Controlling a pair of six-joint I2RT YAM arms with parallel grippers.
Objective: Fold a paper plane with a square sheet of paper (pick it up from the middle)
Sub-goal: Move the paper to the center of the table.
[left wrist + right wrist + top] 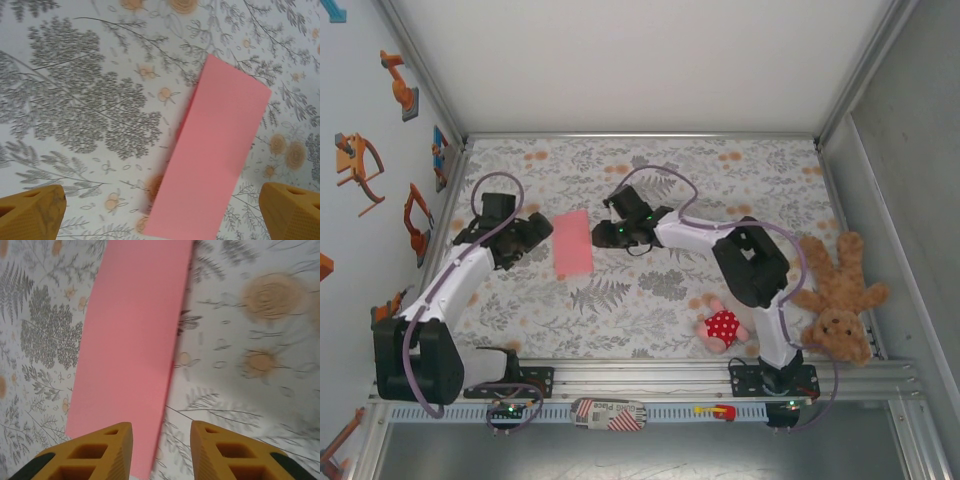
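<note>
The salmon-pink square sheet of paper (573,244) lies on the floral table cover, folded in half into a long narrow rectangle. My left gripper (535,232) sits just left of it, jaws spread wide. In the left wrist view the sheet of paper (215,160) runs diagonally between the two far-apart orange fingertips of the left gripper (162,192), touching neither. My right gripper (608,225) is just right of the sheet. In the right wrist view the right gripper (161,427) is open with a narrower gap, and the long edge of the paper (135,330) runs down between its fingers.
A pink plush doll in a red dotted dress (722,327) lies near the right arm's base. A brown teddy bear (840,295) sprawls against the right wall. Enclosure walls close the left, back and right sides, and a metal rail (650,375) runs along the near edge.
</note>
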